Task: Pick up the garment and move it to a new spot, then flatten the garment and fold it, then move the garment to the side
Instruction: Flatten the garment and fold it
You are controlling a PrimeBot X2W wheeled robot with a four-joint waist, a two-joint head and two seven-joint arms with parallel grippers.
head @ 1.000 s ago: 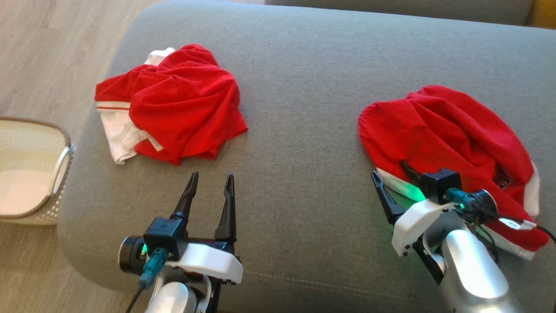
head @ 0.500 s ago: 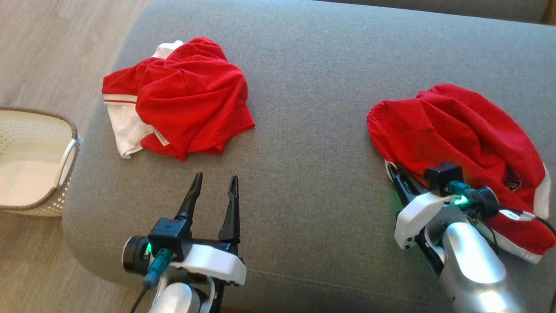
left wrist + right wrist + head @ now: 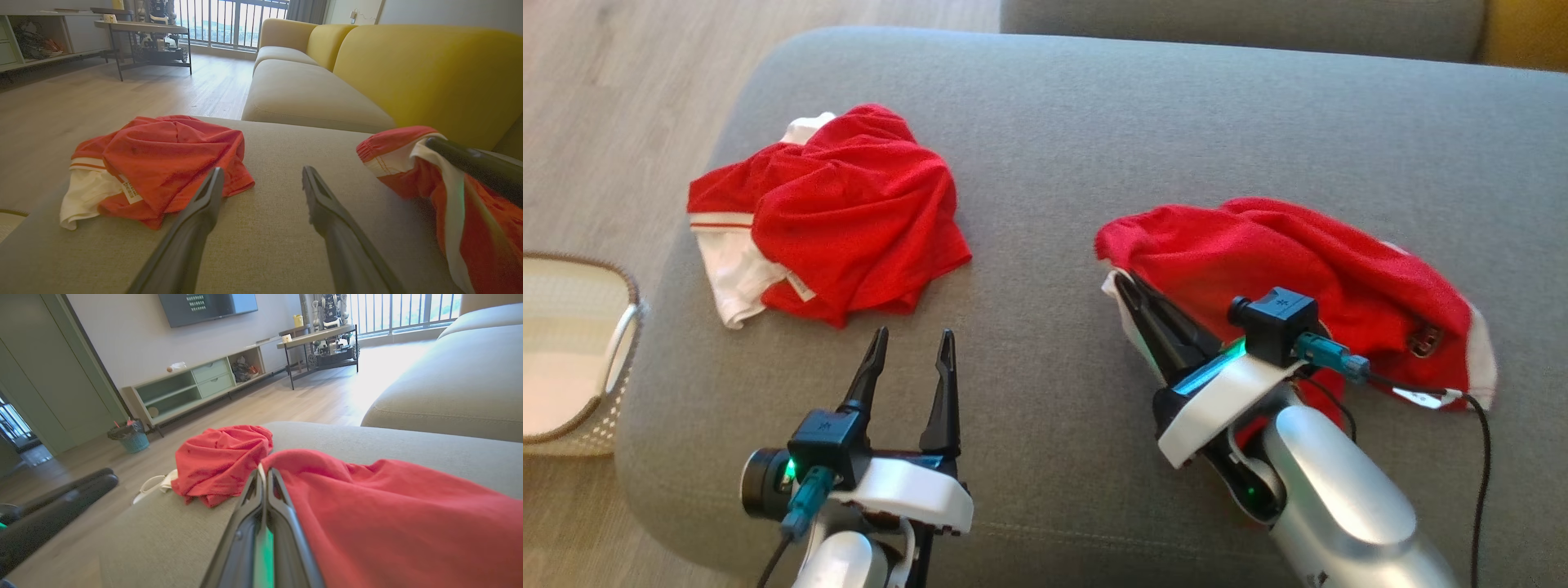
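Pick-up step. Right gripper fingers clamped on the hem of the red garment, which lies on the grey sofa; left gripper fingers apart, empty. The next move likely calls for lifting the garment clear.

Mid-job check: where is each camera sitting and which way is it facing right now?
Head view: on the head, looking down at the grey seat; shows left jaws open, right jaws shut on the right garment.
Left wrist view: low over the seat, facing the yellow sofa; own open jaws show.
Right wrist view: low, facing the TV; own shut jaws pinch that garment's edge.
Shared: all see the crumpled left garment.
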